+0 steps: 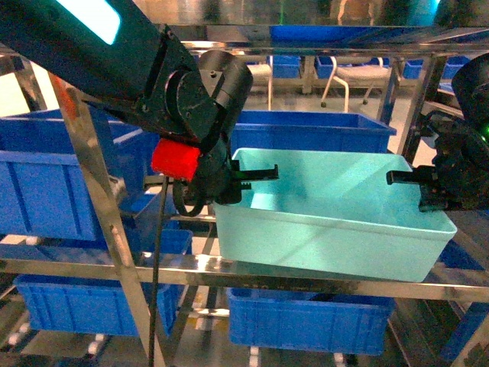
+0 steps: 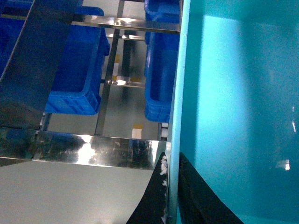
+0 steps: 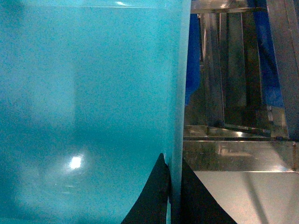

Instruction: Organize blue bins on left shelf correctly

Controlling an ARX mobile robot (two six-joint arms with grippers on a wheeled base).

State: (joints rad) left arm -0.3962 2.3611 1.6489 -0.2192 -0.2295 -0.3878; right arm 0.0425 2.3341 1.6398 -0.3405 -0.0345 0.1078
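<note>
The left pincer is closed over the left short wall of the pale turquoise, smooth plastic rectangular tub; its wrist view shows one dark finger outside the thin rim and the other inside, the wall pinched between them. The right pincer grips the opposite short wall the same way, with black fingers either side of the rim in its own wrist view. The tub therefore hangs between the two arms, its long axis running left to right across the head view, each arm at its own end and neither nearer than the other. It sits just above the flat front rail of the shiny stainless-steel rack, slightly tilted, and whether its base touches the rail cannot be told. The tub's walls taper inward toward the bottom, glossy and plain, and it looks empty. Behind it and to its left on the same tier stand deeper royal-blue plastic crates, with more royal-blue crates on the tier below. The coming move, I judge, turns on keeping both ends level while the tub travels over that rail, since a lag by either arm would twist it.
</note>
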